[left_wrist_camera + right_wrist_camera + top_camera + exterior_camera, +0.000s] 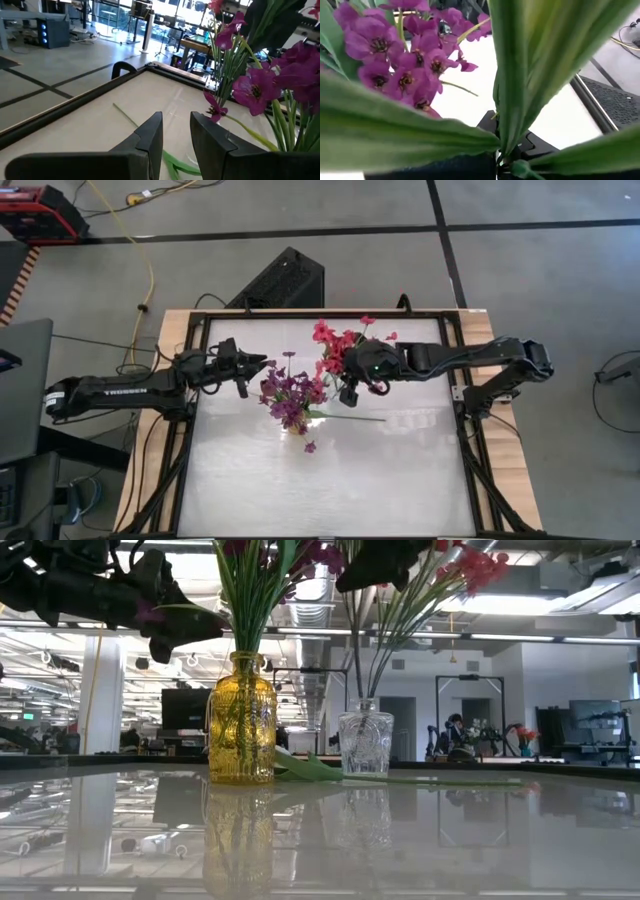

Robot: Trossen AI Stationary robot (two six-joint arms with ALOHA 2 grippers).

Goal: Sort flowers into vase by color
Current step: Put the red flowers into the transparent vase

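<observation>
**Two vases filled, one stem flat on the table**

Toward the far half of the white table, two vases stand side by side. The amber glass vase holds the purple-magenta flowers, and the clear glass vase just beside it holds the red-pink flowers. One more green stem lies flat on the table near the vases, running from the purple bunch toward the right side, and a single purple bloom sticks out from the bunch toward the front.

The left gripper hovers above the table just beside the purple bunch; its two dark fingers stand apart with nothing between them, as the left wrist view shows. The right gripper hangs over the clear vase, among the red-pink blooms. Its wrist view is filled with broad green leaves close to the camera, with a green stem end right at the fingers, but I cannot tell whether the jaws are closed on it.
</observation>
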